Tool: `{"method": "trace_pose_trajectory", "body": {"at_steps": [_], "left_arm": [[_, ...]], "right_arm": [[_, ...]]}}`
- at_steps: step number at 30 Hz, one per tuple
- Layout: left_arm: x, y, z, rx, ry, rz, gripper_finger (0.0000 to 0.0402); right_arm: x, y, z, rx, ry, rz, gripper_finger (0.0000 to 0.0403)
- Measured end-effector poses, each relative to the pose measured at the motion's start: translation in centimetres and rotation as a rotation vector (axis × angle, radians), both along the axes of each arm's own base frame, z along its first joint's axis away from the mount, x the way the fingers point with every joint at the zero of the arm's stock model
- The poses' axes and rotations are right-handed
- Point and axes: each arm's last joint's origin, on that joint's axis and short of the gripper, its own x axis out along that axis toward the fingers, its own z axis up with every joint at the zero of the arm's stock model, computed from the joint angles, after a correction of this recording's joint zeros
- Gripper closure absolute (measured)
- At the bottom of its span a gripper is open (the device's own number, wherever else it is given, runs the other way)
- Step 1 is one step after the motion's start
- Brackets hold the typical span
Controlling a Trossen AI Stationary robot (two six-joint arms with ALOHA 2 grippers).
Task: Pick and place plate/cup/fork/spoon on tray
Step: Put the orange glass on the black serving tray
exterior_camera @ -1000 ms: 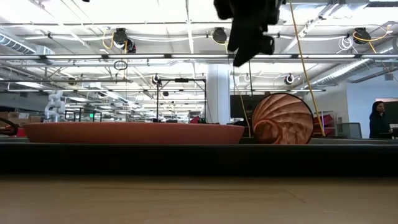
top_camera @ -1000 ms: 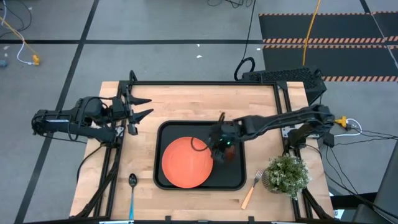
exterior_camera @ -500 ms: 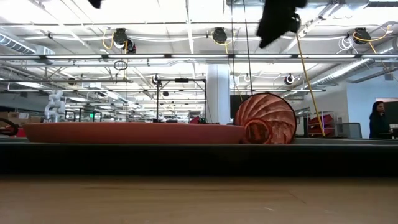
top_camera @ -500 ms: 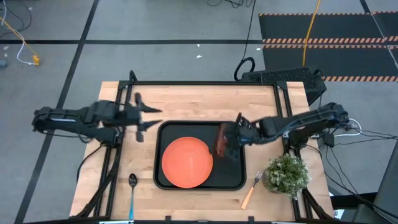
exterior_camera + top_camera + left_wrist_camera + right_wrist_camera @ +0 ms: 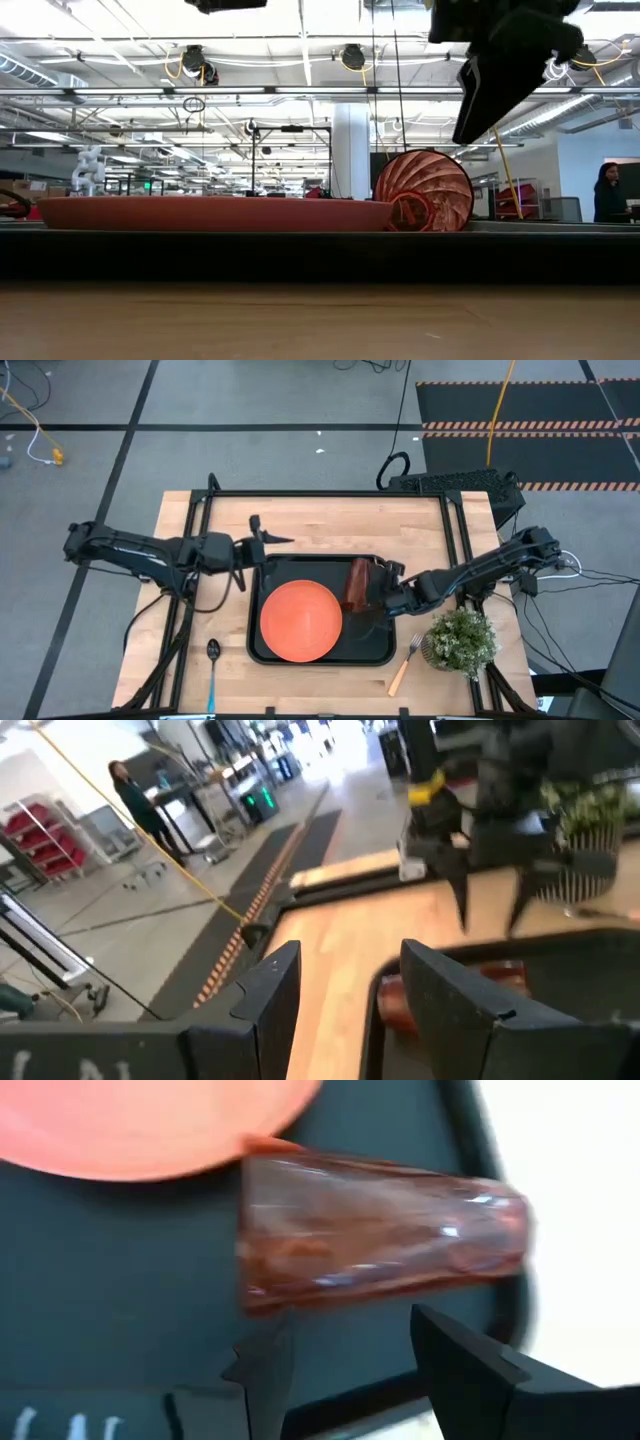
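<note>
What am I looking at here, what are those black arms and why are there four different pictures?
Two robot arms work at a wooden table. One camera looks down from above, one looks level across the tabletop, and one rides on each wrist. A black tray holds an orange plate and a cup lying on its side. The spoon and fork lie on the table, the fork beside a potted plant. The right gripper, open, is next to the cup; the left gripper, also open, is near the tray's corner. Neither holds anything.
</note>
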Motion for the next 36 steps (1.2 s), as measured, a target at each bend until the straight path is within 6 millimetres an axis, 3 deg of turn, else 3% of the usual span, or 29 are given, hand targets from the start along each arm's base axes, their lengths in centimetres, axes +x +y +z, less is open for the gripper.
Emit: {"method": "trace_pose_trajectory", "body": {"at_steps": [4,11,14,23,27,36], "left_arm": [[0.3,0.0,-1.0,0.020,0.086,-0.002,0.0224],[0.4,0.0,-1.8,0.090,0.168,-0.014,0.0224],[0.4,0.0,-1.7,0.088,0.160,-0.012,0.0224],[0.4,0.0,-1.7,-0.006,0.136,0.007,0.0224],[0.3,0.0,-1.6,0.005,0.135,0.005,0.0224],[0.2,0.0,-1.6,0.014,0.135,0.003,0.0224]], "right_arm": [[0.0,1.0,-0.5,-0.105,-0.003,0.047,0.0213],[1.9,5.4,-1.5,-0.203,-0.078,0.348,0.0213],[2.1,6.3,-1.4,-0.235,-0.110,0.440,0.0213],[5.0,6.4,1.1,-0.059,-0.499,0.276,0.0213],[4.6,6.7,0.8,-0.048,-0.476,0.253,0.0216],[3.4,7.2,-3.4,-0.229,-0.258,0.121,0.0229]]}}
